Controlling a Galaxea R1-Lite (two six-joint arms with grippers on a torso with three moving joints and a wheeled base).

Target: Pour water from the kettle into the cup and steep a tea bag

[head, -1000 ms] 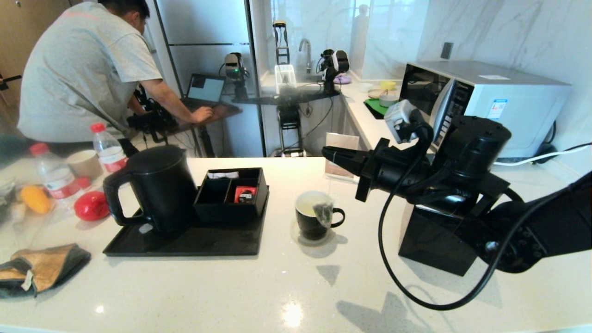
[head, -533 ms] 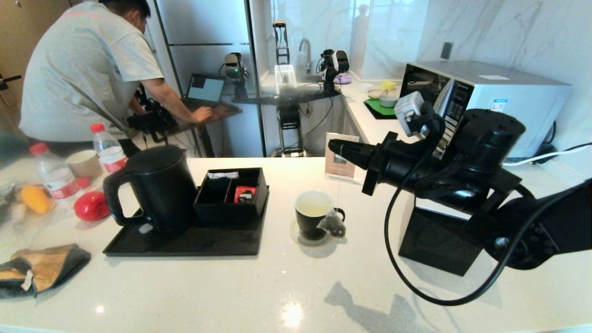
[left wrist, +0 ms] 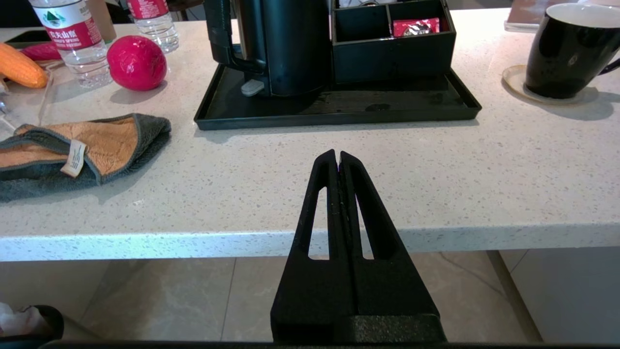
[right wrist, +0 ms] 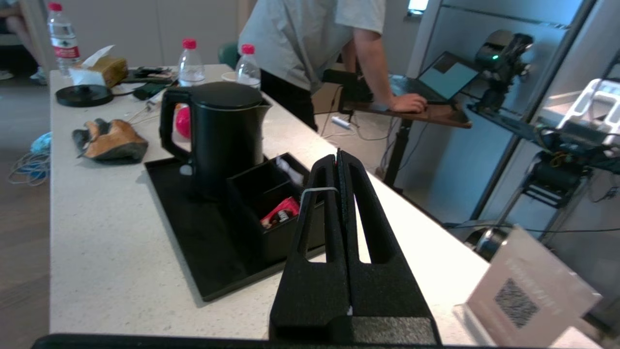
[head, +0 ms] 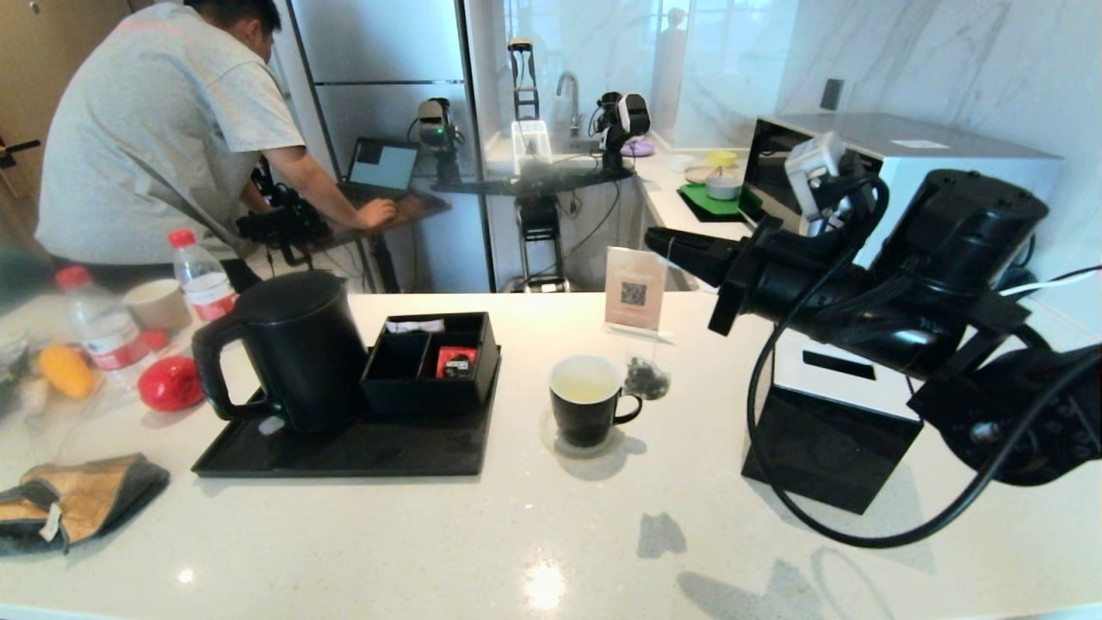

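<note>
Nearest you, the left hand (left wrist: 338, 160) sits parked below the table's (head: 516, 534) front edge, its fingers pressed together on nothing. It has no part in this step.

Further in, the cup (head: 588, 402) stands on its coaster to the right of the black tray (head: 344, 452), with pale water (head: 585, 389) showing against its white inside — so the pouring looks done. The kettle (head: 293, 349) is upright on the tray's left end, beside the compartment box (head: 430, 357) that holds a red packet (head: 454, 360).

The step in hand is the steeping. Your right hand (head: 680, 244) is raised above and behind the cup, clenched on the tea bag's thin string; in the right wrist view a white loop of it crosses the pinched fingers (right wrist: 334, 194). The tea bag (head: 646, 378) hangs free on that string, out of the water, just beside the cup's handle on the right and in front of the QR-code card (head: 635, 294).

Next, I'd judge, you either carry the sachet left until it hangs over the cup's mouth and lower it in for another dip, or take it away if the steeping is finished. A bag on a long string will swing, so go slowly and let it settle before lowering, or it may catch on the rim or handle.
</note>
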